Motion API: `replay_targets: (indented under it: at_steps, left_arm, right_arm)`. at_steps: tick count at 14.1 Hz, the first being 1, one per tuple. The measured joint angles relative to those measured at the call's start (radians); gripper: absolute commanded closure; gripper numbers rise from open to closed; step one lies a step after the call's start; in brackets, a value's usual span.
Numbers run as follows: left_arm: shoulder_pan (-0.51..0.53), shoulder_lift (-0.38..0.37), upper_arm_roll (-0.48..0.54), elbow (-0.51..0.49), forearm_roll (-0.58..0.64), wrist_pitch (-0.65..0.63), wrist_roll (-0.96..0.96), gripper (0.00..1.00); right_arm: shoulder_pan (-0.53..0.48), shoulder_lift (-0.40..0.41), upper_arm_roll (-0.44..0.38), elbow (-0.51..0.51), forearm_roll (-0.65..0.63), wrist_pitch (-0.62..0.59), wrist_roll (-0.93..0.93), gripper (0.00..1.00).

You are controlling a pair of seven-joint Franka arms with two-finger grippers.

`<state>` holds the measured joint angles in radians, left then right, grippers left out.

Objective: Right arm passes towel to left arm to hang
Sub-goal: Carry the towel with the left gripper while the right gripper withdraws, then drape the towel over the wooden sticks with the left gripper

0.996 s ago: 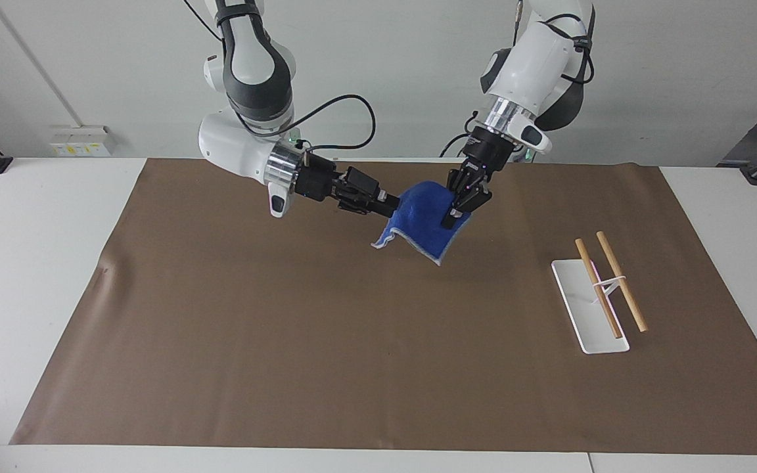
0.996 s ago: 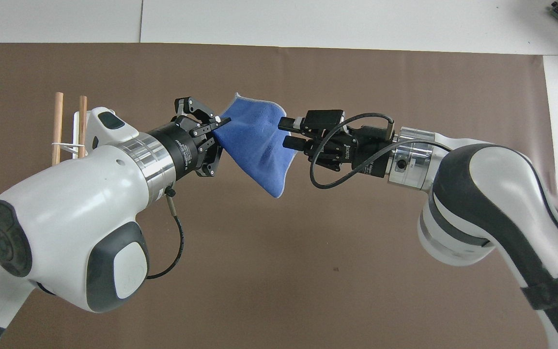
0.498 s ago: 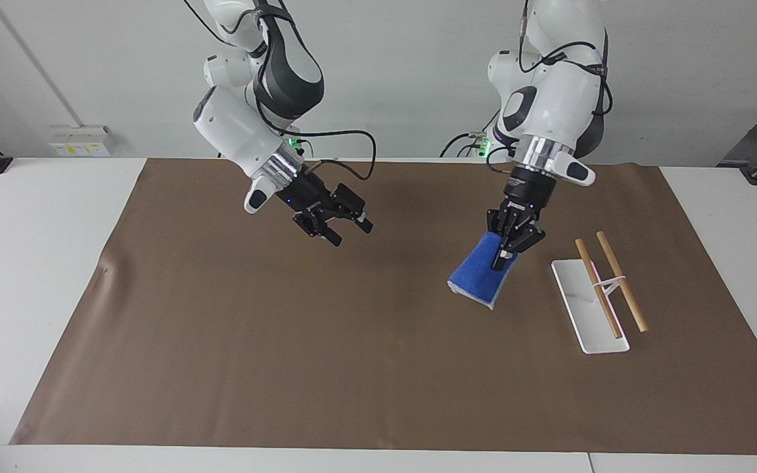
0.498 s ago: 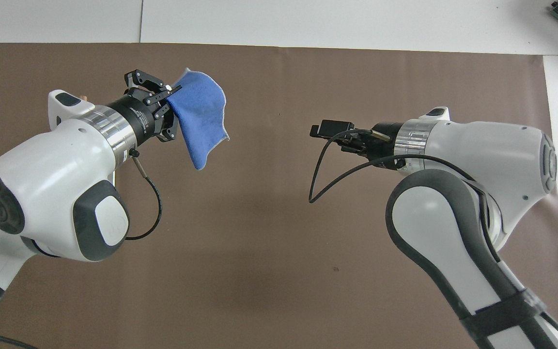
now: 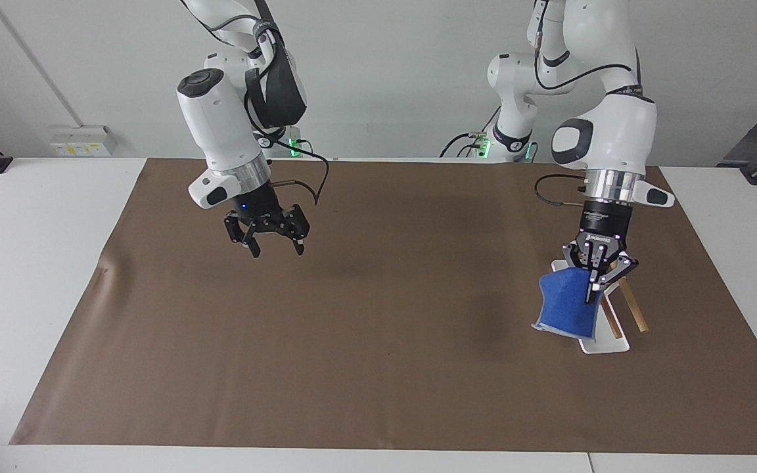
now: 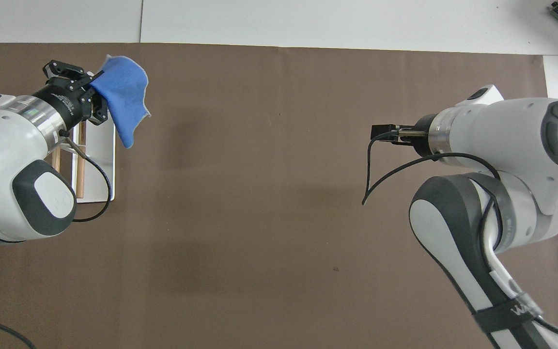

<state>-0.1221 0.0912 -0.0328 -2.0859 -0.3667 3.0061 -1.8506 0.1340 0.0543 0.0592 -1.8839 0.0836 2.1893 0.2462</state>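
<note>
The left gripper (image 5: 594,288) is shut on the top edge of the blue towel (image 5: 566,305). It holds the towel up over the white rack base (image 5: 605,345) and its two wooden rods (image 5: 635,310). The towel hangs down beside the rods, on the side toward the middle of the table, and covers part of them. In the overhead view the left gripper (image 6: 94,83) pinches the towel (image 6: 123,99) above the rack base (image 6: 100,165). The right gripper (image 5: 272,243) is open and empty, pointing down over the brown sheet toward the right arm's end.
A large brown sheet (image 5: 378,368) covers the table. The rack stands on it toward the left arm's end. A black cable (image 6: 371,174) loops from the right wrist.
The right gripper let go of the towel and drew back toward its own end, turning to point down. The left gripper carried the towel from mid-table to over the rack.
</note>
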Motion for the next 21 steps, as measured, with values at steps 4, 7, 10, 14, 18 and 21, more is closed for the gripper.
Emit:
replay_targets:
  at_steps: [4,7,10,14,18,21]
  left_arm:
    - [0.088,0.000,-0.001,-0.018,0.000,0.009,-0.001,1.00]
    - [0.153,0.000,-0.001,-0.040,0.000,0.009,-0.001,1.00]
    - [0.193,0.000,-0.002,-0.056,0.000,0.007,-0.001,1.00]
    - [0.260,0.000,-0.002,-0.067,0.000,-0.022,-0.001,1.00]
    - [0.291,0.000,-0.003,-0.091,0.000,-0.026,-0.002,0.69]
    - [0.305,0.000,-0.002,-0.100,-0.001,-0.027,-0.003,0.23]
  right_arm:
    - [-0.054,-0.025,-0.007,0.118,-0.068,-0.216,0.002,0.00]
    - [-0.076,-0.066,-0.036,0.166,-0.089,-0.337,0.000,0.00]
    - [-0.088,-0.112,-0.088,0.213,-0.092,-0.480,-0.045,0.00]
    - [-0.118,-0.117,-0.115,0.318,-0.092,-0.653,-0.092,0.00]
    - [-0.118,-0.121,-0.117,0.293,-0.092,-0.673,-0.092,0.00]
    - [-0.118,-0.124,-0.117,0.287,-0.092,-0.673,-0.092,0.00]
